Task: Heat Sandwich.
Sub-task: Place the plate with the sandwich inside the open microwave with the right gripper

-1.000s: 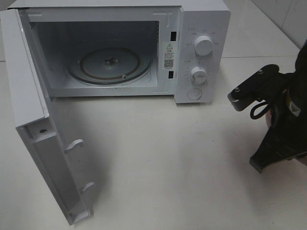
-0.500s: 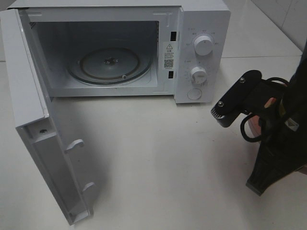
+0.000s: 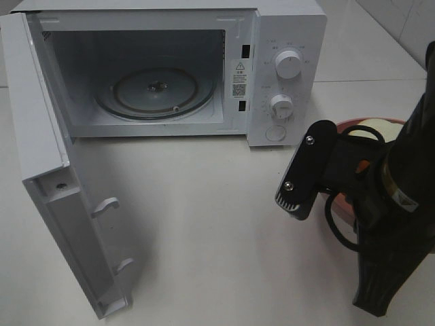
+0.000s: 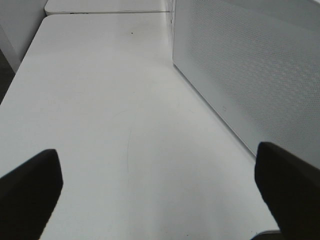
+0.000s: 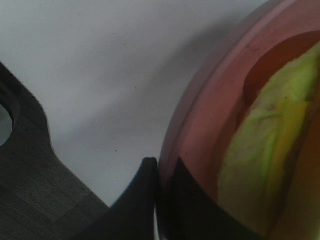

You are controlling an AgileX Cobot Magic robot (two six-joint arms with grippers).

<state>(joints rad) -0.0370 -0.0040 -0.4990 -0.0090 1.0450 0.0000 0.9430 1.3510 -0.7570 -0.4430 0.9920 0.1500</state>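
Observation:
The sandwich [image 3: 377, 127] lies on a round pink plate [image 3: 345, 125] at the right of the exterior view, mostly hidden behind my right arm [image 3: 394, 197]. In the right wrist view my right gripper [image 5: 160, 172] is shut on the plate's rim [image 5: 200, 125], with the sandwich's yellow-green filling [image 5: 265, 150] just beyond it. The white microwave [image 3: 285, 27] stands at the back with its door [image 3: 54, 197] swung open to the left and its glass turntable [image 3: 156, 92] bare. My left gripper [image 4: 160, 195] is open over bare table and holds nothing.
The microwave's control panel with two knobs [image 3: 289, 64] faces the plate. The outer face of the microwave's open door runs along the left gripper. White table [image 3: 224, 224] spreads in front of the microwave.
My right arm has swung left and forward toward the microwave, bringing the pink plate and sandwich into view. The left gripper and the microwave door have not moved.

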